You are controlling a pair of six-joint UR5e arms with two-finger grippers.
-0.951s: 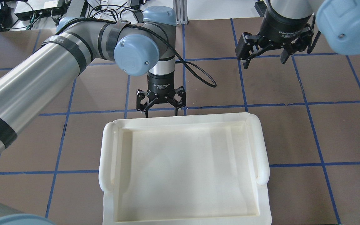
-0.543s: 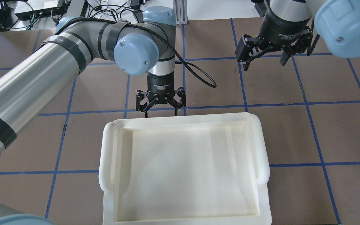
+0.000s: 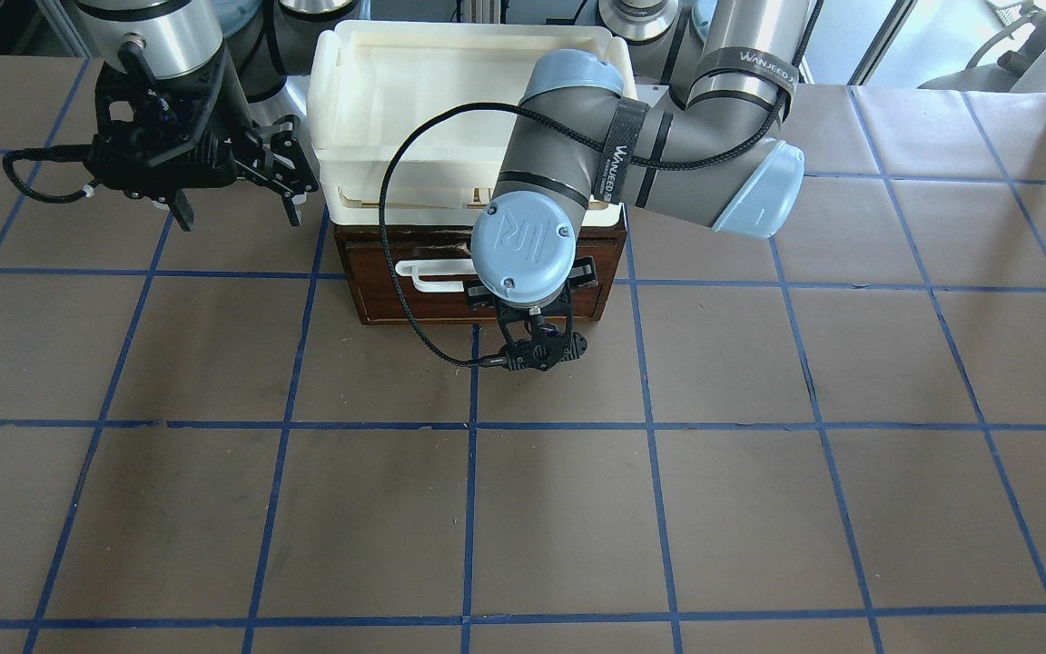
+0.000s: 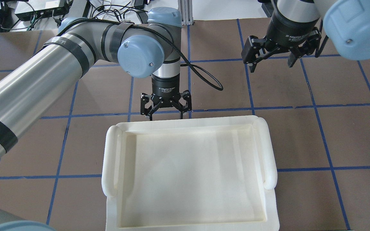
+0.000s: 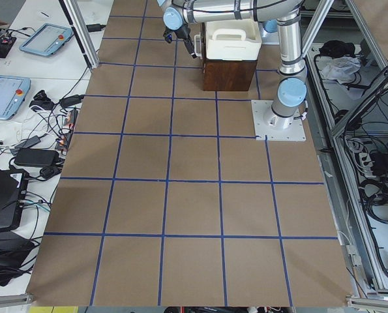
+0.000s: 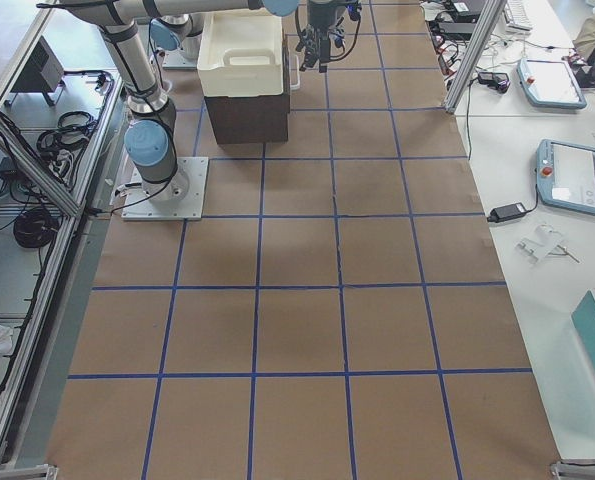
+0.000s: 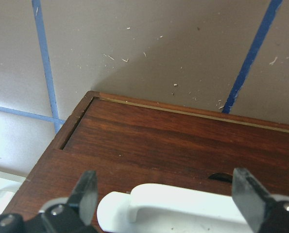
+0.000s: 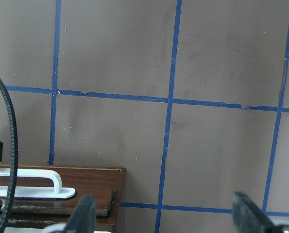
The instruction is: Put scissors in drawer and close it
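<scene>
**A:** Why is the left hand (image 4: 165,117) held low in front of the drawer (image 7: 173,141)?

**B:** It is lined up with the white bar handle (image 7: 183,206) — one finger is set towards each end of the bar, so that, it is judged, the front can be pushed or pulled. The front looks shut or nearly so, and no pale interior is shown.

**A:** How far is it opened?

**B:** The fingers are spread wide and nothing is gripped. Contact with the handle cannot be confirmed.

**A:** And the right hand (image 4: 272,64)?

**B:** It is held well apart from the drawer, over the surface (image 4: 300,134), with its fingers spread and nothing carried (kept out of the way, presumably).

**A:** Where are the scissors?

**B:** They are seen in no view — neither hand holds them, and none are found in the cream tray (image 4: 268,150) that sits above the drawer. They may be lying inside the drawer, but that cannot be told.
</scene>
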